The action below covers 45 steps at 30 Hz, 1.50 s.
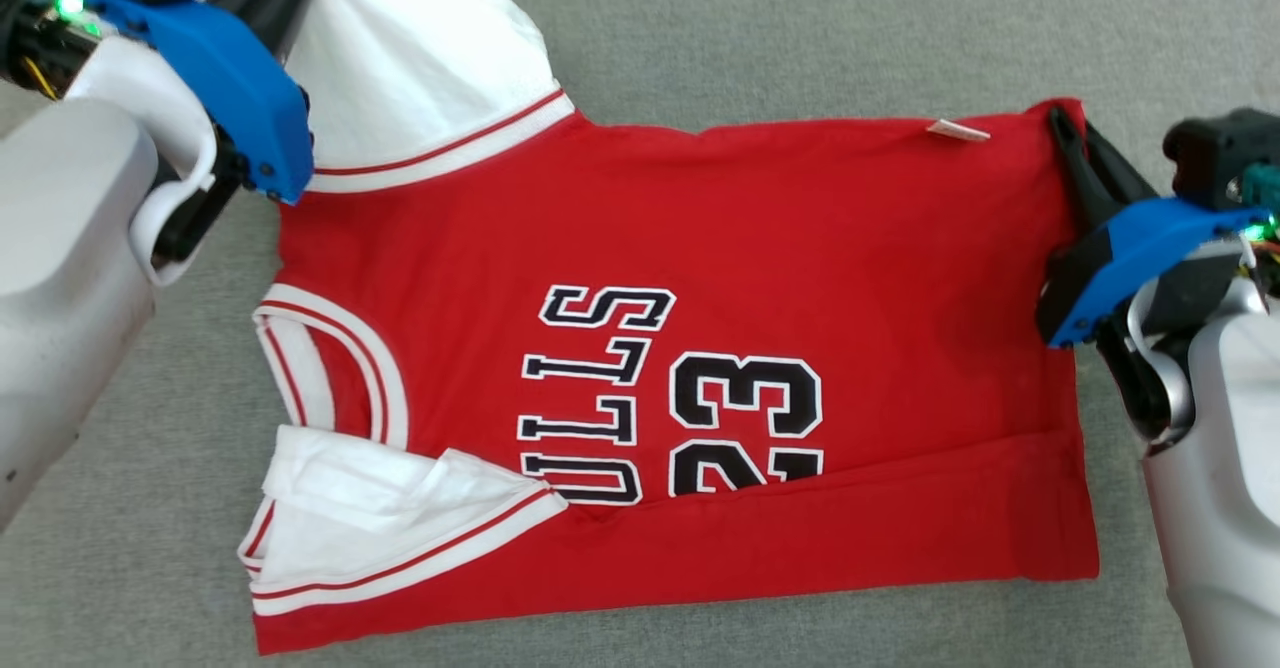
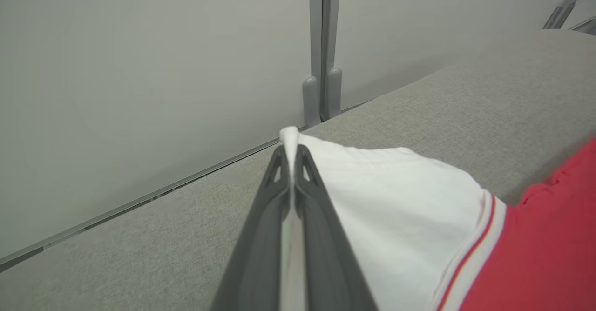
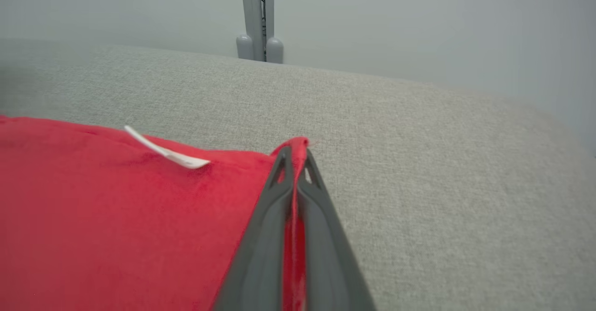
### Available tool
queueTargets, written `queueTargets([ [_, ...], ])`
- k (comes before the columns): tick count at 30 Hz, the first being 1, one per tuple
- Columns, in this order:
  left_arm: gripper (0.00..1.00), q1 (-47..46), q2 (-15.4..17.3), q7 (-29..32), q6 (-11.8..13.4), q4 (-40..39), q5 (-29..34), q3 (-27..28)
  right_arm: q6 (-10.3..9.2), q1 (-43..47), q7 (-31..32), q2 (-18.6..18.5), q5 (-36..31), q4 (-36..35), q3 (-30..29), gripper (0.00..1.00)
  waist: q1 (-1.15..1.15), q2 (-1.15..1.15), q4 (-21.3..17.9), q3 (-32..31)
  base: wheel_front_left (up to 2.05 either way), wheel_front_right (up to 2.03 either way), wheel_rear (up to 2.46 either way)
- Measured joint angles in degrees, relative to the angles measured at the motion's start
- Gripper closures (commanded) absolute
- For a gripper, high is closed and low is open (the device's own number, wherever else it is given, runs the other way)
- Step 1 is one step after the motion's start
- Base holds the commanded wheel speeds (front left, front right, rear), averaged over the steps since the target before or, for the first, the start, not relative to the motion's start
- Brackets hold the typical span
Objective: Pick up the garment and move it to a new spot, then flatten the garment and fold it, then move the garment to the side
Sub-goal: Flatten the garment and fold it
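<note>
Red jersey (image 1: 700,248) on grey worktop (image 1: 800,28): we pinch its white sleeve (image 1: 420,58) in left jaws, hem corner (image 1: 1040,126) in right jaws.

A bare test booth, lab-like: a grey cloth-covered table (image 2: 442,115) meets plain pale partition panels (image 2: 139,69), joined by a grey metal post (image 2: 321,45) beyond the left end effector (image 2: 292,157).

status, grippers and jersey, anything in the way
Left gripper shut on jersey sleeve; right gripper shut on its red corner. Jersey spread on grey surface, near edge folded over. Nothing blocking.
</note>
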Motion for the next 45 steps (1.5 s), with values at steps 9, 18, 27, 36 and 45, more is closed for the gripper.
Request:
queueTargets([
  [9,1.0,6.91,1.91,-6.43,0.47,-5.66,-0.83,-0.22,0.0,5.3,-4.19,-0.59,-0.22,0.55,-0.87,1.0,0.01,0.0,2.53,-4.35,0.0,0.0,0.0],
  [18,1.0,15.73,5.14,-8.43,5.22,-16.89,-1.23,-0.54,0.0,9.03,-6.44,-1.0,0.05,1.56,-1.04,1.0,0.01,0.0,3.9,-7.34,0.0,0.0,0.0],
  [27,1.0,24.24,9.77,-9.57,11.02,-27.21,-2.42,-0.36,0.0,11.48,-8.58,-1.3,1.79,3.9,-1.08,1.0,0.0,0.0,4.33,-9.52,0.0,0.0,0.0],
  [36,1.0,32.0,12.22,-10.35,15.44,-32.97,-3.82,1.1,0.0,16.23,-11.26,-0.76,4.0,4.86,-1.6,1.0,0.0,0.0,5.14,-11.14,0.0,0.0,0.0],
  [45,1.0,38.84,13.3,-10.55,18.2,-37.09,-3.81,2.89,0.0,21.43,-12.81,0.09,5.22,3.25,-2.45,1.0,0.0,0.0,5.61,-12.5,0.0,0.0,0.0],
])
